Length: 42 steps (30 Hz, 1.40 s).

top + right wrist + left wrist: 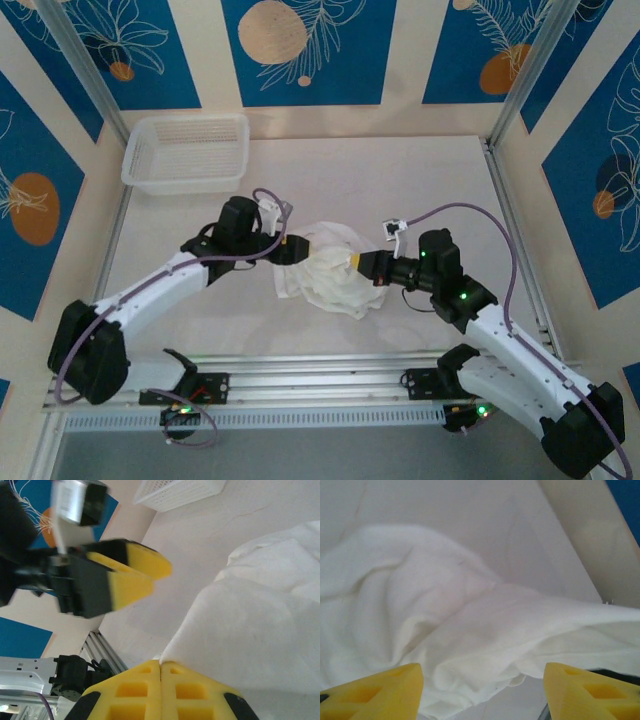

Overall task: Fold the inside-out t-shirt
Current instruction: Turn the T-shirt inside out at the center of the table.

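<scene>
— While the right gripper (160, 664) is pinched together on an edge of the t-shirt (330, 270), how should the left gripper (481, 672) go on?
— Its fingers stand apart, closed on nothing (cloth just ahead). T-shirt lies bunched in the middle of the table (420, 180), between the two arms. Judgement: find a single-layer hem edge, clamp it, then draw both holds apart to spread it flat before folding.
— Count?
— One t-shirt, one basket (185, 183) at the far left corner, two grippers.

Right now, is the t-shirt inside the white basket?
No, the t-shirt lies crumpled on the table, apart from the basket at the far left corner.
</scene>
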Each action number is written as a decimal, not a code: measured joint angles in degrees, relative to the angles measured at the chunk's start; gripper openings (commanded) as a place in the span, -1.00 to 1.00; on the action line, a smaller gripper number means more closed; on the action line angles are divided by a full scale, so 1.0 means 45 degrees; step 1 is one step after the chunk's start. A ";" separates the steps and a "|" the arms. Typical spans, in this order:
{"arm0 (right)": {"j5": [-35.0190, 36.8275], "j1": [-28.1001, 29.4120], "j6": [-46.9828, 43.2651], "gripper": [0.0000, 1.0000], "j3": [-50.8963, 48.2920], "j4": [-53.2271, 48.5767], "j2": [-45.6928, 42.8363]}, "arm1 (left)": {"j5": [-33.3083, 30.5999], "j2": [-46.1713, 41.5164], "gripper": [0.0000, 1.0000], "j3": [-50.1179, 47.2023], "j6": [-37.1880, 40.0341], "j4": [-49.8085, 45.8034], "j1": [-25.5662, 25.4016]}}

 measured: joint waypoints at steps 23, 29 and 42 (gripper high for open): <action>-0.0005 0.0005 -0.0437 -1.00 0.0321 -0.0641 0.0136 | -0.6484 0.2977 0.52 0.1025 0.5382 0.0102 -0.4104; -0.0010 0.0005 -0.0432 -1.00 0.0461 -0.0646 0.0214 | -0.8136 0.3201 0.55 0.1020 0.5566 0.1010 -0.4289; 0.0253 -0.0481 -0.0384 -1.00 0.0937 -0.1525 0.0359 | -0.9530 0.2788 -0.89 0.0491 0.5897 0.2647 -0.4289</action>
